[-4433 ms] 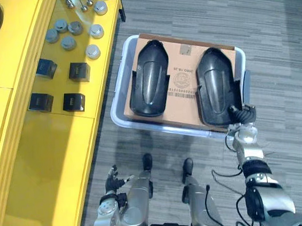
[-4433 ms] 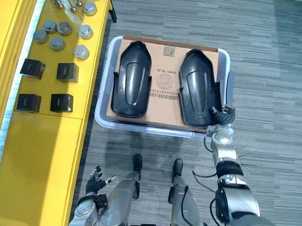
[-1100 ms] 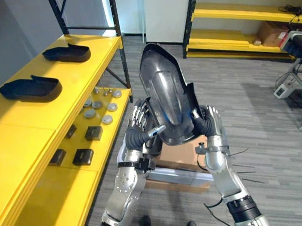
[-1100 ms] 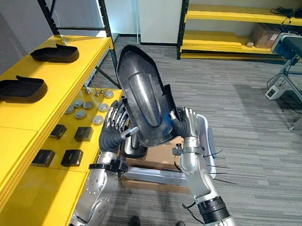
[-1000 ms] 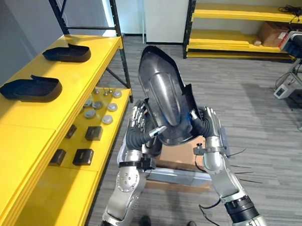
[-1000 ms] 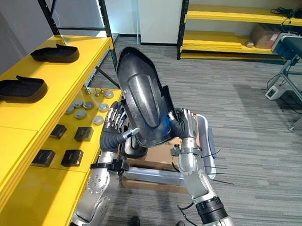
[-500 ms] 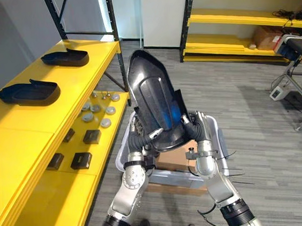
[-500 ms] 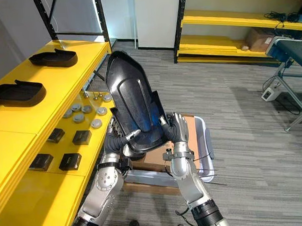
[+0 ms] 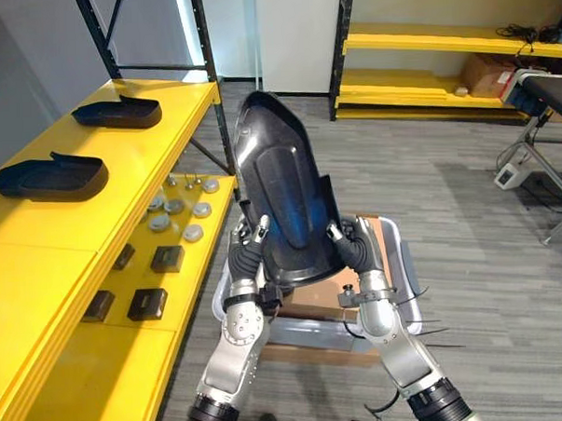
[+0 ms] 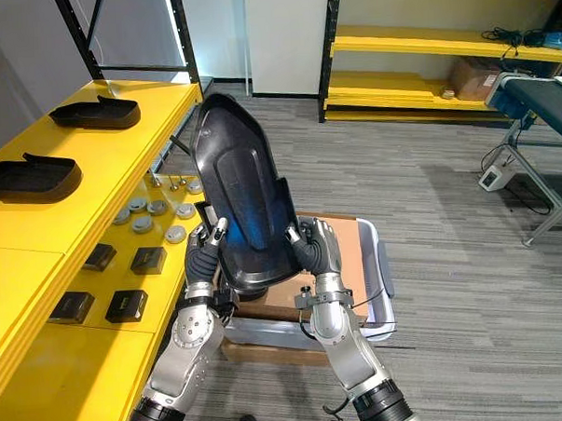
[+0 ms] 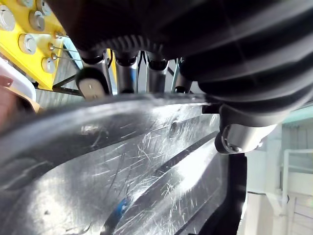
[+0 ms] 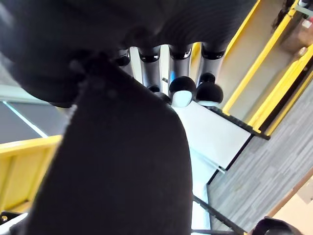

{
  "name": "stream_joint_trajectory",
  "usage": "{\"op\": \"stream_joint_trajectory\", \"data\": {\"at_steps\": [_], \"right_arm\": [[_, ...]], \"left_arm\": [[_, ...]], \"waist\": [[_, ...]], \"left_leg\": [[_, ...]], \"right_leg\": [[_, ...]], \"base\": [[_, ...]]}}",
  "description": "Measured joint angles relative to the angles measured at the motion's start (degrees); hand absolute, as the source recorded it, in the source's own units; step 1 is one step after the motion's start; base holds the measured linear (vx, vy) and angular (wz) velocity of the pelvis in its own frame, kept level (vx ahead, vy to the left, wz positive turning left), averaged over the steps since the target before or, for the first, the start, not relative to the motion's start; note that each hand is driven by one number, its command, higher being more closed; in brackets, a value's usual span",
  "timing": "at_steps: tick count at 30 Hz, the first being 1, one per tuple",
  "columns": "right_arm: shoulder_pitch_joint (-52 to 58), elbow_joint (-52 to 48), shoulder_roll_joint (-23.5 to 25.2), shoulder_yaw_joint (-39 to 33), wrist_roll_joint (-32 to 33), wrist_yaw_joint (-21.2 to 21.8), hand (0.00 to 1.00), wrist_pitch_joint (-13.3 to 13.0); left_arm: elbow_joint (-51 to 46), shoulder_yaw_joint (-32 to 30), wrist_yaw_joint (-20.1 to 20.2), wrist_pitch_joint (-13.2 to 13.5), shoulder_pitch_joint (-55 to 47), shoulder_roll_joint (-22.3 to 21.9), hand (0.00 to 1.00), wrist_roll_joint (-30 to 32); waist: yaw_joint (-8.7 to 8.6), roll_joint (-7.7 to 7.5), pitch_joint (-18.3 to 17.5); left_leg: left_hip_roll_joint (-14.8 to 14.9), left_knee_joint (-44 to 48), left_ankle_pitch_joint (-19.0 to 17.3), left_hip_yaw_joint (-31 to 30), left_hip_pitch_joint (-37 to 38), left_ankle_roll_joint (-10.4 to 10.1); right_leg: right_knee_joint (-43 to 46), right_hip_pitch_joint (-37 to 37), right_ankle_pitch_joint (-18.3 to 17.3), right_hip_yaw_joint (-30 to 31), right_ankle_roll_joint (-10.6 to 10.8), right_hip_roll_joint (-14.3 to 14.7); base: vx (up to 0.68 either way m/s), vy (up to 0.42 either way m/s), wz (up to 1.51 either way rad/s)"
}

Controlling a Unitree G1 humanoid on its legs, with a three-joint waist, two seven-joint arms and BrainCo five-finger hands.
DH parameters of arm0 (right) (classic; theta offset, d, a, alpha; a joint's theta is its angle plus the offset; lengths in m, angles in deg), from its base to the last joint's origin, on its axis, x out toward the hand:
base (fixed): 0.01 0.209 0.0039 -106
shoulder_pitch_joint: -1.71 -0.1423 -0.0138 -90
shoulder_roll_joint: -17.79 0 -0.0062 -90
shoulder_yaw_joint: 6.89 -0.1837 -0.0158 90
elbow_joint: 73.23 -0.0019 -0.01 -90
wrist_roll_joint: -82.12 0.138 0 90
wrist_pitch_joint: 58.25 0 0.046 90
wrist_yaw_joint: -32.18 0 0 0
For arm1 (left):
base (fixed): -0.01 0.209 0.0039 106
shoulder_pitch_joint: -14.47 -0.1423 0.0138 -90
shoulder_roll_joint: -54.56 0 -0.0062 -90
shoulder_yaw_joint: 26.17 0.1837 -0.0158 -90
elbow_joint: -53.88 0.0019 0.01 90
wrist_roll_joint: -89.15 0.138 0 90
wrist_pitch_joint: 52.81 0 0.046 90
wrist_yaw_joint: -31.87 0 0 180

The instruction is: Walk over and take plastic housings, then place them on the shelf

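A long black plastic housing (image 9: 285, 206) stands almost upright in front of me, its hollow inner face toward the camera. My left hand (image 9: 248, 257) grips its lower left edge, fingers curled behind and thumb on the front. My right hand (image 9: 355, 251) is curled round the lower right edge. In the left wrist view the fingers (image 11: 126, 73) sit behind the scratched housing (image 11: 146, 166). In the right wrist view the fingertips (image 12: 182, 94) hook over the housing (image 12: 122, 166). Two more housings (image 9: 48, 176) (image 9: 116, 112) lie on the yellow shelf (image 9: 40, 249) at my left.
Below my hands a pale bin (image 9: 400, 266) holds a cardboard sheet. The shelf's lower level carries small black boxes (image 9: 167, 259) and silver caps (image 9: 174, 206). Black uprights (image 9: 216, 111) frame the shelf. More yellow shelving (image 9: 441, 40) stands at the back, a cart (image 9: 546, 78) at the right.
My left thumb has come from lying across the housing to pointing up by its left edge. The housing has shifted a little left and stands straighter. The camera has moved slightly.
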Motion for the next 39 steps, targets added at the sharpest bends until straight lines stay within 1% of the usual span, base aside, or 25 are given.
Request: {"op": "stream_joint_trajectory", "data": {"at_steps": [4,5,8,9,11,13,15,17,18,19,20,24,26,27,28,30,32,33,34,36,37,39], "right_arm": [[0.0,-2.5,-0.4,-1.2,2.8,1.3,0.0,-0.4],[0.0,-3.6,-0.6,-1.8,4.0,1.5,0.0,-0.6],[-0.2,-6.0,-0.9,-2.9,5.8,2.6,0.0,-1.8],[-0.2,-6.9,-1.1,-3.6,7.2,3.2,0.0,-2.7],[-0.3,-9.1,-1.3,-4.9,10.2,4.0,0.0,-3.3],[-0.4,-10.7,-1.3,-6.0,12.6,5.2,0.0,-4.5],[-0.4,-13.0,-0.7,-8.7,16.4,5.6,0.0,-6.1],[-1.3,-18.3,0.3,-17.8,23.7,5.1,0.0,-9.6],[-1.7,-19.0,0.1,-19.9,25.5,5.0,0.0,-10.7],[-2.4,-19.9,-0.2,-24.0,28.6,4.8,0.0,-12.4],[-2.6,-20.0,-0.1,-27.2,31.8,4.8,0.0,-13.9],[-1.9,-18.7,-0.1,-35.3,39.3,4.9,0.0,-15.7],[-0.5,-15.4,-0.1,-41.1,44.3,5.0,0.0,-17.2],[0.9,-11.6,-0.1,-44.8,47.0,4.9,0.0,-17.5],[1.2,-10.7,-0.1,-45.4,47.3,4.9,0.0,-17.5],[4.6,-3.2,-0.2,-48.1,48.5,4.9,0.0,-17.0],[7.4,2.1,-0.3,-48.7,48.4,5.2,0.0,-15.7],[9.8,8.2,-0.3,-48.7,48.4,6.3,0.0,-13.7],[10.6,10.8,-0.3,-48.7,48.2,6.7,0.0,-12.7],[12.8,20.5,0.1,-48.3,47.7,9.2,0.0,-9.6],[13.0,22.2,0.1,-48.3,47.4,9.8,0.0,-9.1],[14.2,31.8,0.0,-45.9,45.2,12.3,0.0,-7.2]], "left_arm": [[-0.1,-0.8,0.7,0.0,0.0,-0.1,1.0,0.7],[-0.1,-0.9,1.5,-0.1,0.0,-0.2,1.0,1.8],[-0.2,-1.7,2.8,-0.1,-0.4,-0.6,1.0,2.3],[-0.5,-2.0,3.6,-0.1,-0.4,-1.2,1.0,2.4],[-1.0,-2.4,4.4,-0.1,-0.5,-1.9,1.0,2.8],[-1.5,-2.4,5.5,-0.1,-0.9,-2.0,1.0,4.6],[-1.6,-3.8,6.0,-0.3,-1.8,-2.6,1.0,5.9],[-1.4,-8.5,6.0,-0.9,-5.3,-2.3,1.0,8.8],[-1.3,-9.4,6.0,-1.3,-6.2,-1.9,1.0,9.3],[-1.2,-11.0,5.9,-2.5,-8.0,-0.7,1.0,10.4],[-1.2,-12.1,5.9,-3.1,-9.6,-0.1,1.0,10.9],[-1.6,-14.1,4.9,-3.2,-11.4,-0.7,1.0,11.3],[-2.3,-15.3,4.9,-3.2,-11.7,-1.1,1.0,11.5],[-2.9,-16.1,4.9,-3.2,-11.7,-1.6,1.0,11.8],[-3.1,-16.3,4.9,-3.2,-11.8,-1.5,1.0,11.8],[-5.5,-17.9,5.0,-3.0,-12.9,-1.6,1.0,11.9],[-7.1,-18.6,5.0,-2.7,-13.9,-1.7,1.0,11.9],[-8.2,-19.2,5.1,-2.4,-14.7,-1.9,1.0,11.9],[-8.6,-19.5,5.2,-2.3,-15.1,-2.0,1.0,11.8],[-9.3,-20.1,6.3,-1.7,-16.2,-2.4,1.0,11.8],[-9.4,-20.1,6.4,-1.6,-16.5,-2.5,1.0,11.8],[-10.9,-19.6,7.4,-0.9,-18.2,-2.6,1.0,11.6]], "waist": [[0.05,0.01,0.0],[0.07,0.01,0.0],[0.06,0.01,0.0],[0.08,0.01,0.0],[0.08,0.02,0.0],[0.03,0.02,0.0],[-0.09,0.04,0.0],[-0.19,0.05,0.0],[-0.22,0.04,0.0],[-0.4,0.05,0.0],[-0.72,0.04,0.0],[-0.73,0.05,0.0],[-0.76,0.05,0.0],[-1.06,0.08,0.0],[-1.19,0.1,0.1],[-1.73,0.35,0.1],[-1.83,0.58,0.1],[-1.8,0.76,0.2],[-1.8,0.87,0.3],[-1.68,1.39,0.6],[-1.61,1.53,0.7],[-1.51,1.75,0.8]], "left_leg": [[0.0,0.0,0.0,0.0,0.0,0.0],[0.0,0.0,0.0,0.0,0.1,0.0],[0.0,0.0,0.1,0.0,0.1,0.1],[0.0,0.0,0.1,0.0,0.1,0.1],[0.0,0.0,0.1,0.0,0.2,0.1],[0.0,0.0,0.1,0.0,0.3,0.1],[0.0,0.0,-0.1,0.0,0.4,0.0],[0.1,-0.1,-0.2,0.1,0.4,-0.2],[0.1,-0.2,-0.2,0.1,0.5,-0.2],[0.1,-0.3,-0.2,0.2,0.5,-0.2],[0.1,-0.3,-0.2,0.2,0.5,-0.2],[0.0,-0.3,-0.2,0.2,0.5,-0.2],[0.0,-0.3,-0.2,0.2,0.3,-0.2],[0.0,-0.3,-0.3,0.1,0.1,-0.4],[0.0,-0.3,-0.5,0.1,0.1,-0.6],[0.1,-0.3,-0.5,0.1,-0.1,-0.6],[0.2,-0.3,-0.5,0.0,-0.3,-0.6],[0.3,-0.3,-0.5,0.0,-0.4,-0.6],[0.3,-0.3,-0.5,0.0,-0.4,-0.6],[0.3,-0.3,-0.5,0.0,-0.4,-0.6],[0.3,-0.3,-0.5,0.0,-0.4,-0.6],[0.4,-0.2,-0.5,0.0,-0.4,-0.5]], "right_leg": [[0.0,0.1,0.0,0.0,0.0,0.0],[0.0,0.1,0.0,0.0,0.0,0.0],[0.1,0.1,0.0,0.0,0.0,0.0],[0.1,0.1,0.0,0.0,0.0,0.0],[0.1,0.1,0.0,0.0,0.0,0.0],[0.1,0.2,0.0,0.0,0.0,0.0],[0.1,0.1,0.0,0.0,0.1,0.0],[0.1,0.1,0.0,0.0,0.1,0.0],[0.1,0.1,-0.1,0.0,0.1,0.0],[0.1,0.1,-0.1,0.0,0.0,0.0],[0.1,0.1,-0.2,0.0,-0.1,0.0],[0.1,0.2,-0.3,-0.2,-0.2,0.0],[0.0,0.1,-0.3,-0.4,-0.2,-0.1],[0.0,0.1,-0.4,-0.6,-0.1,-0.1],[0.0,0.1,-0.4,-0.6,-0.1,-0.1],[-0.1,0.0,-0.5,-0.7,0.0,0.0],[-0.2,0.0,-0.5,-0.7,0.0,0.1],[-0.3,0.0,-0.5,-0.8,0.0,0.1],[-0.3,0.0,-0.5,-0.8,-0.1,0.1],[-0.4,0.0,-0.5,-0.8,-0.1,0.2],[-0.4,0.0,-0.5,-0.9,-0.1,0.1],[-0.4,0.2,-0.2,-0.9,-0.2,0.2]], "base": [[0.0,0.0,0.0],[0.0,0.0,0.0],[0.0,0.0,0.0],[0.0,0.0,0.0],[0.0,0.0,0.0],[0.0,0.0,0.0],[0.0,0.0,0.0],[0.0,0.0,0.0],[0.0,0.0,0.0],[0.0,0.0,0.0],[0.0,0.0,0.0],[0.0,0.0,0.02],[0.0,0.0,0.06],[0.0,0.0,0.05],[0.0,0.0,0.04],[0.0,0.0,0.0],[0.0,0.0,-0.02],[0.0,0.0,0.0],[0.0,0.0,0.0],[0.0,0.0,0.0],[0.0,0.0,0.0],[0.0,0.0,0.0]]}}
